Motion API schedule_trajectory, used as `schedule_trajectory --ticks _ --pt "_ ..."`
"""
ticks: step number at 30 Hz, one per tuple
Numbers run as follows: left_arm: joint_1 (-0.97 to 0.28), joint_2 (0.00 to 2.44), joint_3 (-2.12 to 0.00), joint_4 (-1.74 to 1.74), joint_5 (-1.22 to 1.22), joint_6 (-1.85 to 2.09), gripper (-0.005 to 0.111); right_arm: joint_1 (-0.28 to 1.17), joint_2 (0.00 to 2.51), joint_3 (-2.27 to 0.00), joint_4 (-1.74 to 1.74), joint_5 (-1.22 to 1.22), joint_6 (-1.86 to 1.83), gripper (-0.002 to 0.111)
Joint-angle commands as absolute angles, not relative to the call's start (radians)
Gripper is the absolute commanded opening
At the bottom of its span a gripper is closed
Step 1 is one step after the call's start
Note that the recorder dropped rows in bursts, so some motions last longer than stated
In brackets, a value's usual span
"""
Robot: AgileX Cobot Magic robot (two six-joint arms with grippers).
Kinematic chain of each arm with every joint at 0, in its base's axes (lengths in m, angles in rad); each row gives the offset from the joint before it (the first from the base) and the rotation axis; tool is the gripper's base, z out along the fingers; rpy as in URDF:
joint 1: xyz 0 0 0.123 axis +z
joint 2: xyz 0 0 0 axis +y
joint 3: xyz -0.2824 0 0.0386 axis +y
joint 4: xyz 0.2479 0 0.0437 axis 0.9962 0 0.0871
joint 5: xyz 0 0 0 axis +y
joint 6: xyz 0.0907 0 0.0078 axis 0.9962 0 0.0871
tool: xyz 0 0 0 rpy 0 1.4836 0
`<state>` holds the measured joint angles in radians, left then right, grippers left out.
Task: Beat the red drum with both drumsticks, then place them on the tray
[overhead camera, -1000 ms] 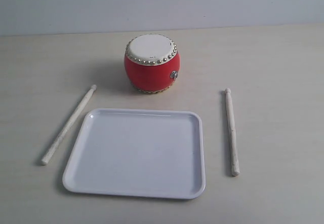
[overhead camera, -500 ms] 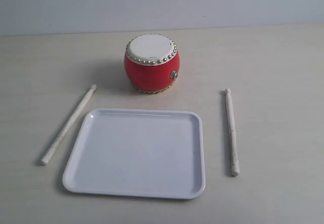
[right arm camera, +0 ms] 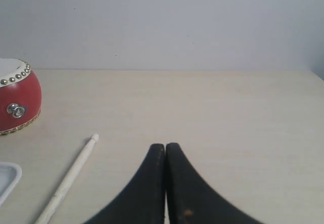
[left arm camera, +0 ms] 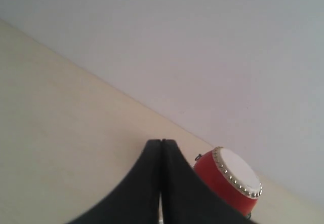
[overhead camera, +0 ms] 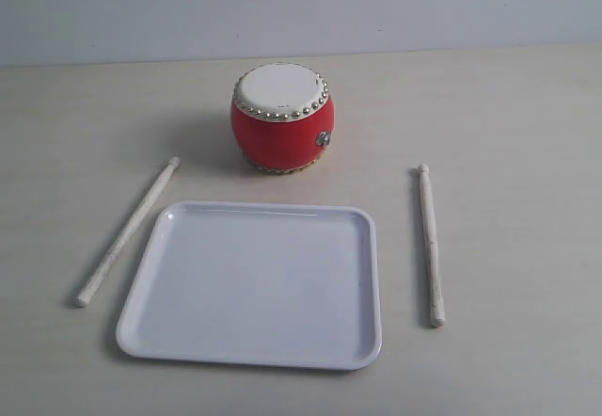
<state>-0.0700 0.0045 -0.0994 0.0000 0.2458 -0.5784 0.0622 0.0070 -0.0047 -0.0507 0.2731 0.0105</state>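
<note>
Left gripper and right gripper fingers pressed together, empty; drum beyond tray, left drumstick and right drumstick flat on table either side of tray.

Left gripper: its two black fingers are pressed flat together along a straight seam, tips level, outer edges flaring toward the wrist, closed on each other alone; the wrist is rolled, so that the far edge of the table runs aslant in its view. Right gripper: the same closed pose, black fingers meeting tip to tip with no gap, the wrist held level and pointing low across the table toward its far edge
</note>
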Motion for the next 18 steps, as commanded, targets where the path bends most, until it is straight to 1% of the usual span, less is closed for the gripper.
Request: schedule_trajectory --ticks 1,3,9,14,18 --pt "-0.069 0.011 -0.191 0.000 0.287 -0.517 0.000 0.057 0.000 0.000 -0.051 0.269 0.006 0.000" --pt "-0.069 0.038 -0.239 0.000 0.342 -0.484 0.000 0.057 0.000 0.000 -0.051 0.269 0.006 0.000" --pt "-0.069 0.164 -0.374 0.000 0.619 -0.321 0.000 0.057 0.000 0.000 -0.051 0.269 0.006 0.000" --pt "-0.069 0.267 -0.458 -0.048 0.664 -0.297 0.000 0.057 0.000 0.000 -0.051 0.269 0.006 0.000" --pt "-0.069 0.337 -0.547 -0.108 0.666 -0.165 0.000 0.057 0.000 0.000 -0.051 0.269 0.006 0.000"
